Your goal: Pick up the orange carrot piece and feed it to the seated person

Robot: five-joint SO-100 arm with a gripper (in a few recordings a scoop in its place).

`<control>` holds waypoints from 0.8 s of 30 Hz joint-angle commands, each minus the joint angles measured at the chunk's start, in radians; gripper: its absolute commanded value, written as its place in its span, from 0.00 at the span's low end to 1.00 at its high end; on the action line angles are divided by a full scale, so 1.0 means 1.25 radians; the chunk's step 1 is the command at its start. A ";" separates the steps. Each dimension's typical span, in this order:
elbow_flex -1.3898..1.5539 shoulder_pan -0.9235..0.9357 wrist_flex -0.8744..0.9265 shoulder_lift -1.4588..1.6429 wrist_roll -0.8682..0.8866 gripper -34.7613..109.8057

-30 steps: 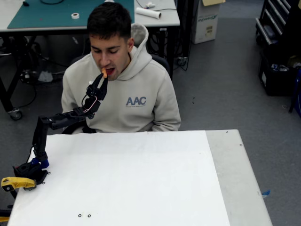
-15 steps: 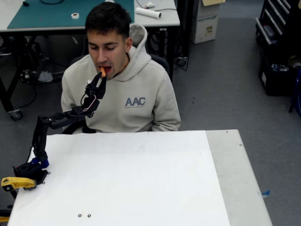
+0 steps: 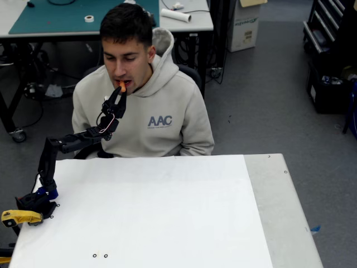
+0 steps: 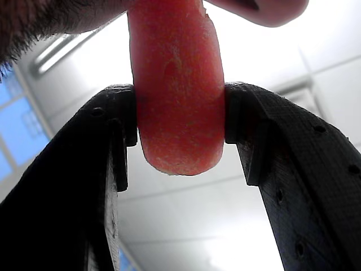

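My tool is raised high off the white tabletop, its two black fingers pinching the orange carrot piece between them. In the wrist view the carrot piece stands upright between the fingers, gripped at its sides, with its rounded lower end hanging just below the pinch and its upper end going in between the lips above. In the fixed view the carrot piece shows as a small orange tip at the mouth of the seated person, touching the lips.

The seated person sits behind the far edge of the tabletop, head tilted slightly down toward my tool, in a light beige hoodie whose chest reads "AAC" in blue letters, with a line of smaller print under it too small to read. My arm rises from its base at the tabletop's left edge, beside a yellow clamp handle. Behind the person stands another table with a green mat, a roll of tape and a white tube. A cardboard box on the grey floor carries printing I cannot read.
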 commanded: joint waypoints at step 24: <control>-0.044 0.004 -0.025 0.043 -0.011 0.25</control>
